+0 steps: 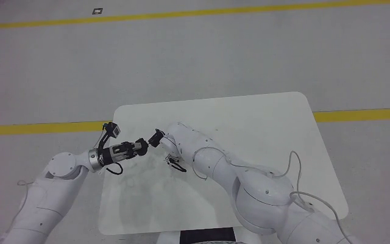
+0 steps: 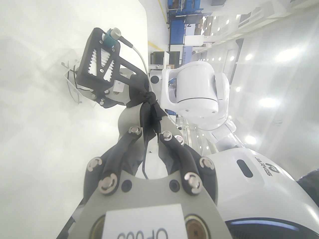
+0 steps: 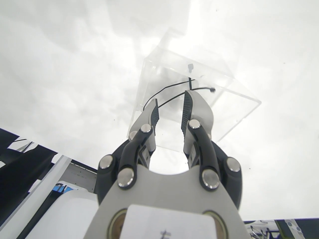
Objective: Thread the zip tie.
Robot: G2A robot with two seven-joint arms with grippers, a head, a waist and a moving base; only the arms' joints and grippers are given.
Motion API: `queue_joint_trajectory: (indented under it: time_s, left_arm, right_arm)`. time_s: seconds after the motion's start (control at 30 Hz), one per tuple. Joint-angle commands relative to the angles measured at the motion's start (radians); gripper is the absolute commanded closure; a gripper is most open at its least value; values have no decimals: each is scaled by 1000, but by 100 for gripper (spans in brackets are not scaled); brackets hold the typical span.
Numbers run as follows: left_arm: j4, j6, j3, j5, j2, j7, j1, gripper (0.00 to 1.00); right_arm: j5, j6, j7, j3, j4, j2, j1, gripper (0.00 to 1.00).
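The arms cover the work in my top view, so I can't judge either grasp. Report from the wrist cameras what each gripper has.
Observer: The right gripper is open and empty, pointed at a clear box.
Operator: Say what's in the box.
Observer: Loose black zip ties, several strands crossing.
Operator: Now the left.
Observer: The left gripper is shut; a thin black zip tie runs back from between its fingers.
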Motion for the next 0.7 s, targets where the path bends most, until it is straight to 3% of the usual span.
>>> queue_joint_trajectory:
  time_s: [0.0, 0.07, 0.23, 0.3, 0.53, 0.63, 0.67]
  left_arm:
    - [0, 0, 0, 0, 0, 0, 0, 100]
    - [0, 0, 0, 0, 0, 0, 0, 100]
    - [0, 0, 0, 0, 0, 0, 0, 100]
    - [0, 0, 0, 0, 0, 0, 0, 100]
    - [0, 0, 0, 0, 0, 0, 0, 100]
    - [0, 0, 0, 0, 0, 0, 0, 100]
    - [0, 0, 0, 0, 0, 0, 0, 100]
  right_arm:
    - [0, 0, 2, 0, 1, 0, -2, 79]
    - [0, 1, 4, 0, 1, 0, -3, 78]
    - [0, 3, 5, 0, 2, 1, -1, 88]
    - [-1, 2, 5, 0, 4, 1, -1, 100]
    - [13, -4, 8, 0, 9, 2, 0, 100]
    - [10, 0, 5, 0, 5, 1, 3, 96]
    - [10, 0, 4, 0, 4, 1, 3, 90]
